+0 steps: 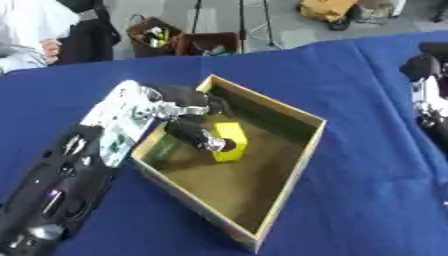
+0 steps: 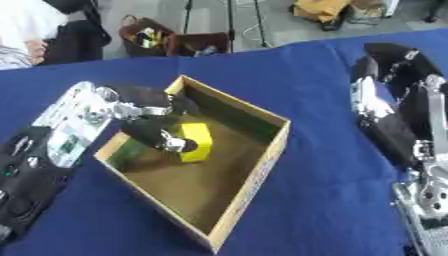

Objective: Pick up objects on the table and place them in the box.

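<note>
A yellow block (image 1: 230, 141) is inside the open wooden box (image 1: 284, 166), near its middle. My left hand (image 1: 186, 116) reaches over the box's left rim, with its fingers (image 1: 199, 135) spread open at the block's left side. Whether the block rests on the box floor or hangs just above it I cannot tell. My right hand (image 2: 391, 69) shows at the right edge, over the blue cloth and clear of the box; its fingers are not readable.
The blue cloth (image 1: 367, 190) covers the whole table. Beyond the far edge stand a brown basket (image 1: 154, 34) and a dark box (image 1: 208, 44) on the floor. A person's sleeve (image 1: 26, 30) shows at the far left corner.
</note>
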You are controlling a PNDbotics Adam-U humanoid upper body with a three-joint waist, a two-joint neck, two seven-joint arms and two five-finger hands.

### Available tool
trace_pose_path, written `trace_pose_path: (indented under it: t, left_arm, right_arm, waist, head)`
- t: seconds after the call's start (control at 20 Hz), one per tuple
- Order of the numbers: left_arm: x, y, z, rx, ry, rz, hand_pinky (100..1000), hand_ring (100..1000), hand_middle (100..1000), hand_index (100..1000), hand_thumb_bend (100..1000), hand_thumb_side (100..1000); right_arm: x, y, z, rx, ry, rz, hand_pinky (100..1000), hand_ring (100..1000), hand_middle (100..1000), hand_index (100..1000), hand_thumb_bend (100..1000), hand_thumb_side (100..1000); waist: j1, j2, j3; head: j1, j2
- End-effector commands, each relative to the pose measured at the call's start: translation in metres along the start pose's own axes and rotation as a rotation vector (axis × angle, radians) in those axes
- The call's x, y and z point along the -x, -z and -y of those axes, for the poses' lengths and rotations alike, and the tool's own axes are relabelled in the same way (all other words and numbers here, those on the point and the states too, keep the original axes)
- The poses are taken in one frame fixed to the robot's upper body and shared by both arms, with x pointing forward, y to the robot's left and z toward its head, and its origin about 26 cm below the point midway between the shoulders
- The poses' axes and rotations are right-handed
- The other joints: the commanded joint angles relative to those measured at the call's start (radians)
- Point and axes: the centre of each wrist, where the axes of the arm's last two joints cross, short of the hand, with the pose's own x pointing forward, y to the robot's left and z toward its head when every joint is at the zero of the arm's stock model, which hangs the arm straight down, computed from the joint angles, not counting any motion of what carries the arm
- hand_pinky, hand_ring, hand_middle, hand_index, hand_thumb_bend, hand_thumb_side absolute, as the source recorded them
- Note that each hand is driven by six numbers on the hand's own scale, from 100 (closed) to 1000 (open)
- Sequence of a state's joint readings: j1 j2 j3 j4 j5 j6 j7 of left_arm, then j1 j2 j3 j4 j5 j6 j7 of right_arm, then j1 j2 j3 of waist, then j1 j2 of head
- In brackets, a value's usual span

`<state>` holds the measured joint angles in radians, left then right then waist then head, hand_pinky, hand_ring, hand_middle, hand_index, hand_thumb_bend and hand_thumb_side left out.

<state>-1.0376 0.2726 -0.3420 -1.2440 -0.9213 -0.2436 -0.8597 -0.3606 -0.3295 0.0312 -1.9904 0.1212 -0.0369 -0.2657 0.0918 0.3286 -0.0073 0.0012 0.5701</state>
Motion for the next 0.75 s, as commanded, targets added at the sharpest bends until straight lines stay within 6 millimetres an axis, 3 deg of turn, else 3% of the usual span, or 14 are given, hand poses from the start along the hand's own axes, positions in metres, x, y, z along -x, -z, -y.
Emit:
trace_pose_path:
  t: [0.05, 0.15, 0.25, 0.35, 0.4, 0.45, 0.65, 0.75]
  left_arm:
    - [0.003, -0.014, -0.017, -0.047, 0.057, -0.031, 824, 950, 1000, 1000, 528, 1000]
    - [0.002, -0.017, -0.020, -0.084, 0.065, -0.032, 806, 937, 1000, 1000, 480, 1000]
    - [0.001, -0.019, -0.022, -0.126, 0.059, -0.028, 783, 921, 1000, 1000, 360, 1000]
    - [-0.003, -0.028, -0.029, -0.213, 0.046, -0.014, 737, 889, 929, 1000, 201, 1000]
    - [-0.005, -0.033, -0.032, -0.258, 0.031, -0.003, 733, 886, 922, 1000, 190, 1000]
    - [-0.008, -0.040, -0.036, -0.322, 0.008, 0.011, 684, 848, 861, 992, 100, 1000]
    - [-0.019, -0.083, -0.043, -0.641, -0.123, 0.053, 538, 739, 738, 896, 100, 989]
    - [-0.023, -0.107, -0.038, -0.866, -0.274, 0.065, 510, 711, 709, 874, 100, 976]
  right_arm:
    - [-0.004, 0.003, 0.002, 0.003, 0.003, 0.013, 722, 642, 575, 725, 100, 417]
    - [-0.003, 0.002, 0.001, 0.002, 0.004, 0.011, 722, 642, 575, 725, 100, 418]
    - [-0.003, 0.002, 0.002, 0.003, 0.004, 0.010, 722, 642, 575, 725, 100, 417]
    - [-0.003, 0.002, 0.002, 0.006, 0.003, 0.008, 721, 642, 575, 725, 100, 417]
    - [-0.003, 0.002, 0.002, 0.007, 0.003, 0.009, 721, 642, 575, 725, 100, 417]
    - [-0.003, 0.002, 0.002, 0.009, 0.002, 0.009, 720, 641, 575, 725, 100, 416]
    - [-0.003, 0.002, 0.004, 0.017, -0.002, 0.017, 718, 640, 575, 724, 100, 416]
    - [-0.003, 0.003, 0.006, 0.027, -0.005, 0.021, 717, 639, 575, 724, 100, 415]
  waist:
    - [-0.007, -0.022, 0.000]
    - [-0.008, -0.024, 0.001]
    - [-0.010, -0.025, 0.002]
    - [-0.012, -0.026, 0.005]
    - [-0.012, -0.026, 0.006]
    - [-0.014, -0.027, 0.008]
    - [-0.017, -0.026, 0.016]
    - [-0.020, -0.025, 0.022]
  head:
    - [0.002, 0.007]
    - [0.003, 0.007]
    - [0.001, 0.008]
    - [0.000, 0.012]
    - [0.000, 0.013]
    - [-0.002, 0.016]
    - [-0.006, 0.029]
    - [-0.007, 0.035]
